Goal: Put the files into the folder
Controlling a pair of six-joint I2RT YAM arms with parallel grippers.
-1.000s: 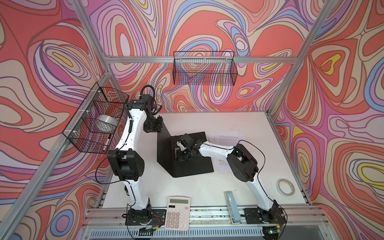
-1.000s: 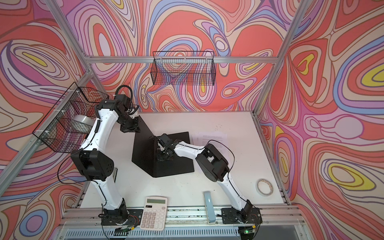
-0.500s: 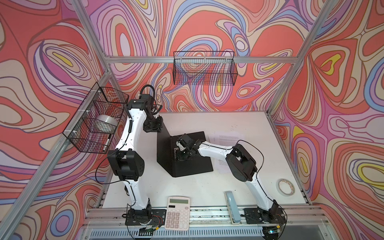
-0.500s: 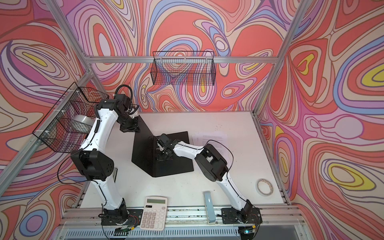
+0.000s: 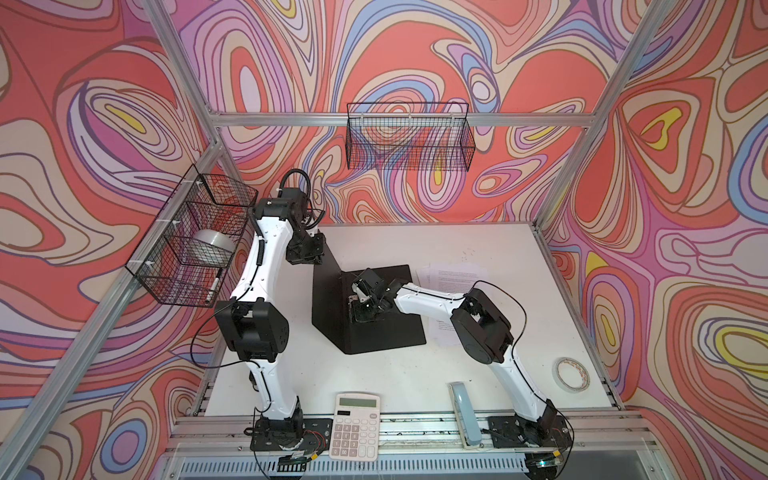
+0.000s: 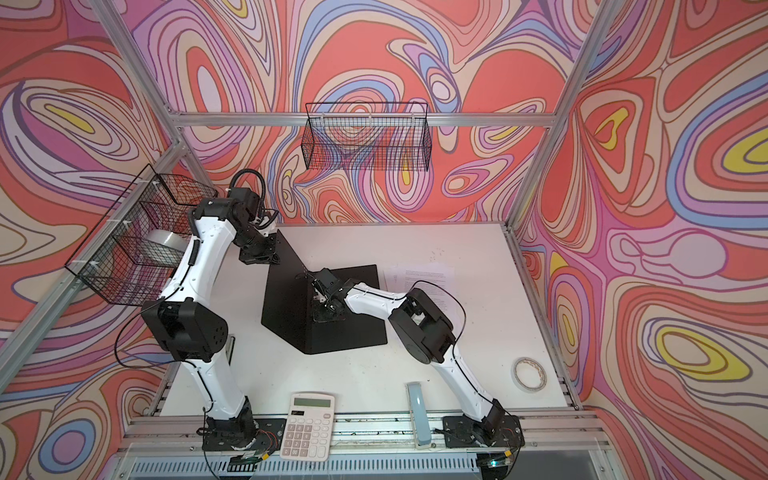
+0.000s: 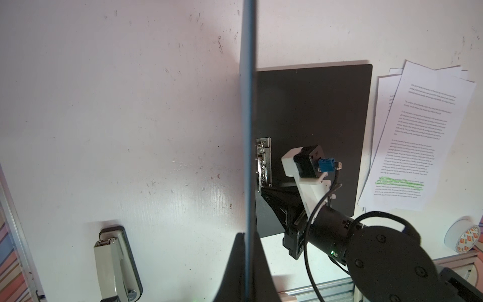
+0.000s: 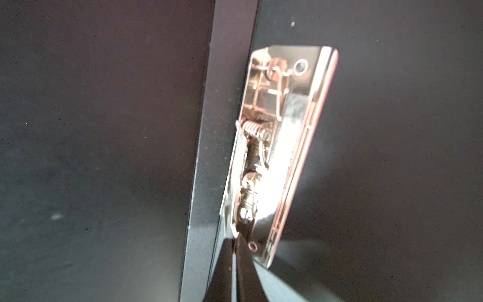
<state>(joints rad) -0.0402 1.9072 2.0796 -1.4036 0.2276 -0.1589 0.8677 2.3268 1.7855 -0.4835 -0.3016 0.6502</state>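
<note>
Left gripper (image 7: 247, 241) pinches the folder (image 5: 376, 330) cover upright; right gripper (image 8: 236, 241), closed, noses the clip (image 8: 278, 146) lever — the clip-opening step, I judge. The files (image 5: 457, 276) lie on the table (image 5: 374, 382) just beside the folder; next, that lever must lift.

The folder (image 7: 313, 109) black inside, blue-edged — files (image 7: 418, 136) white, black print, green-highlighted lines.

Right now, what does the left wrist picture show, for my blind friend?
The left gripper pinches the blue cover of the folder, standing it upright. The right gripper nips the metal clip on its black inside; the files lie beside it.
</note>
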